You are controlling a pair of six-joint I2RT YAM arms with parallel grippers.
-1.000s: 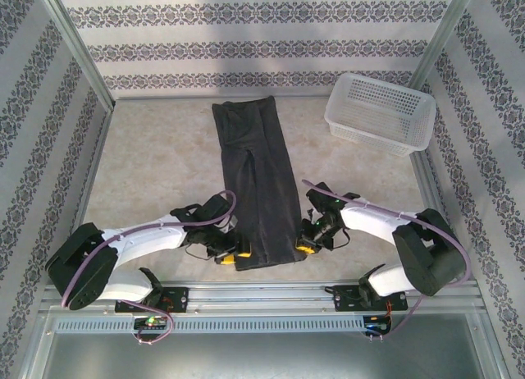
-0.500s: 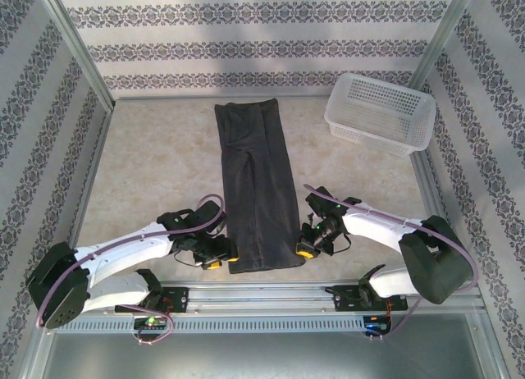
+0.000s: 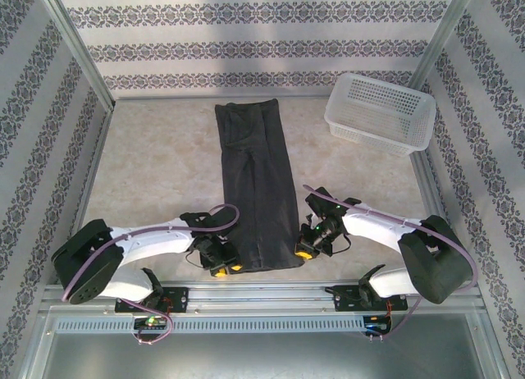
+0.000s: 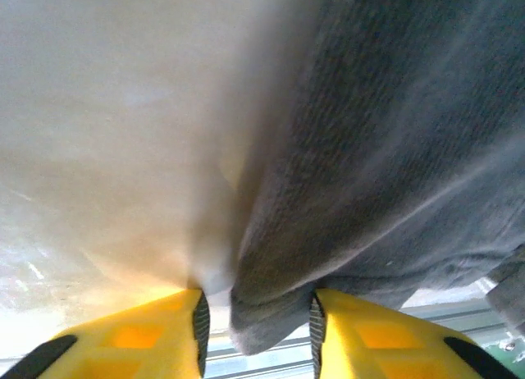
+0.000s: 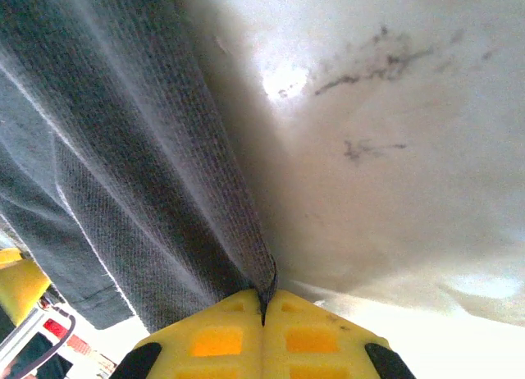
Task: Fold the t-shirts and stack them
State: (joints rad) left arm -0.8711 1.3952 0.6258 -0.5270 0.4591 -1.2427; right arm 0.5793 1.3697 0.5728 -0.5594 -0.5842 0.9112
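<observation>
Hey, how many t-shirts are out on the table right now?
1. The dark t-shirt lies as a long narrow strip down the middle of the table. Another could be hidden beneath it; the white basket, far right, looks empty.

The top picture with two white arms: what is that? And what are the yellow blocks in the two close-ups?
Those are two robot arms bolted at the near edge of a table, seen by a fixed camera above. On the table lie a dark t-shirt, laid out as a long narrow strip, and a white mesh basket at the far right. Each close-up comes from a camera on one arm's wrist, and the yellow blocks are that arm's two fingers. The left gripper stands open with the t-shirt's near corner between its fingers. The right gripper is shut, pinching the t-shirt's other edge.
</observation>
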